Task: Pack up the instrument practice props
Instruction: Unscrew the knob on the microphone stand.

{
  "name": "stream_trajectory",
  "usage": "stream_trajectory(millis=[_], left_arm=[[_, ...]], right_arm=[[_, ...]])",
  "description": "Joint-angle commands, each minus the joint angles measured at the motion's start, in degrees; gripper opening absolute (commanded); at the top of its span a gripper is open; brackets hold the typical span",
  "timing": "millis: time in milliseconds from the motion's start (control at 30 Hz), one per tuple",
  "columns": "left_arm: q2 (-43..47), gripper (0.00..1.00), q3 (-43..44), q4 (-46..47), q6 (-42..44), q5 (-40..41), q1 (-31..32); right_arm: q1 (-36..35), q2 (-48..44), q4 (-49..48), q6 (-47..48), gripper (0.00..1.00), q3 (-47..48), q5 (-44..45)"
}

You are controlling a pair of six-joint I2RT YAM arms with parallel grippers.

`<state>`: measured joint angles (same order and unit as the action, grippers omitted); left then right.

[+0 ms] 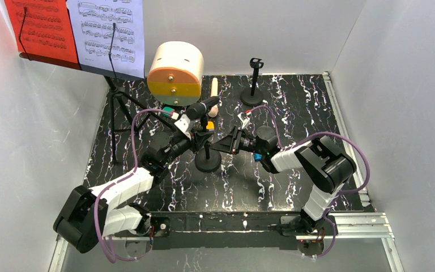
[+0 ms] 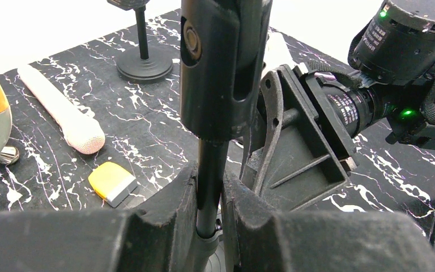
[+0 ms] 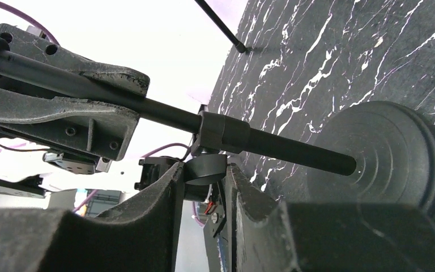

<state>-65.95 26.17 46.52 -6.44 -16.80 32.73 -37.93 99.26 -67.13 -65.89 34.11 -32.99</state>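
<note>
Stem of the near mic holder (image 1: 208,164) is what the next move turns on. It stands upright on its round base (image 3: 385,150) in the middle of the desk (image 1: 294,113), with the black microphone (image 1: 202,106) resting slantwise in the clip at the top. My left gripper (image 2: 209,190) comes at it from the left, and its jaws are clenched on the stem just below the clip and above the collar. My right gripper (image 3: 205,177) comes in from the opposite side and lower down, so the two arms face each other across the stem.

In the right wrist view the stem's long axis runs across the jaws, not along them. The small knob (image 3: 205,169) under the collar sits right between the two fingers (image 3: 147,226), with the base out beyond them. The jaws stand narrow around that knob, close on both sides, but I cannot tell whether they have a bite on it.

I judge the right arm is placed to work the knob while the left steadies the stand. That needs a square pinch, since a skewed one could slip off.

The cream microphone (image 1: 214,88) lies flat further back by the cream-and-orange drum (image 1: 175,73), and the second mic holder (image 1: 253,85) stands at the rear. The music rack (image 1: 113,97) with its red page (image 1: 39,25) and white page (image 1: 110,28) stands far left, none of it packed yet
</note>
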Motion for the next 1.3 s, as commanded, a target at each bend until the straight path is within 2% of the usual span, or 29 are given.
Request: stream_trajectory(millis=[0, 100, 233, 300, 400, 533, 600, 700, 800, 933, 1033, 1167, 1267], left_arm=[[-0.76, 0.00, -0.43, -4.60, -0.95, -0.41, -0.04], [-0.84, 0.00, -0.38, -4.59, -1.10, -0.35, -0.04], [-0.84, 0.00, -0.17, -5.00, -1.29, -0.32, -0.04], [-0.84, 0.00, -0.07, -5.19, -1.31, -0.29, -0.04], [-0.93, 0.00, 0.14, -5.30, -1.47, -0.39, -0.04], [-0.93, 0.00, 0.28, -5.41, -1.82, -0.49, -0.04], [-0.93, 0.00, 0.36, -5.52, -1.95, -0.45, -0.04], [-0.93, 0.00, 0.57, -5.86, -2.00, -0.52, -0.04], [-0.93, 0.00, 0.70, -6.16, -2.00, -0.38, -0.04], [-1.08, 0.00, 0.81, -6.52, -2.09, -0.19, -0.04], [-1.28, 0.00, 0.89, -6.61, -2.09, -0.04, -0.04], [-1.16, 0.00, 0.90, -6.83, -2.05, 0.36, -0.04], [-0.87, 0.00, 0.90, -7.22, -1.85, 0.70, -0.04]], right_arm=[[0.23, 1.29, -5.77, -0.40, 0.31, 2.51, -2.21], [0.29, 1.41, -4.93, 3.07, 0.18, 3.33, -3.33], [0.19, -0.16, 2.27, 13.98, 0.02, 4.91, -4.50], [0.23, -2.16, 7.67, 21.28, 0.01, 5.55, -4.11], [-0.73, -6.34, 20.26, 37.50, 0.01, 6.91, -0.40], [-5.71, -11.55, 36.73, 63.40, 0.01, 8.56, 11.59], [-9.62, -13.33, 39.63, 74.21, 0.01, 8.15, 19.51], [-17.02, -15.00, 36.69, 89.55, 0.01, 4.68, 34.32], [-23.03, -14.68, 28.39, 102.92, 0.01, 0.53, 46.15], [-28.30, -10.62, 18.68, 118.47, 0.01, -2.01, 58.61], [-31.01, -5.45, 8.27, 129.80, 0.01, -3.49, 63.97], [-33.20, -0.79, 2.15, 134.54, 0.01, -3.44, 66.30], [-33.48, -2.22, 1.65, 131.00, 0.01, -3.44, 65.20]])
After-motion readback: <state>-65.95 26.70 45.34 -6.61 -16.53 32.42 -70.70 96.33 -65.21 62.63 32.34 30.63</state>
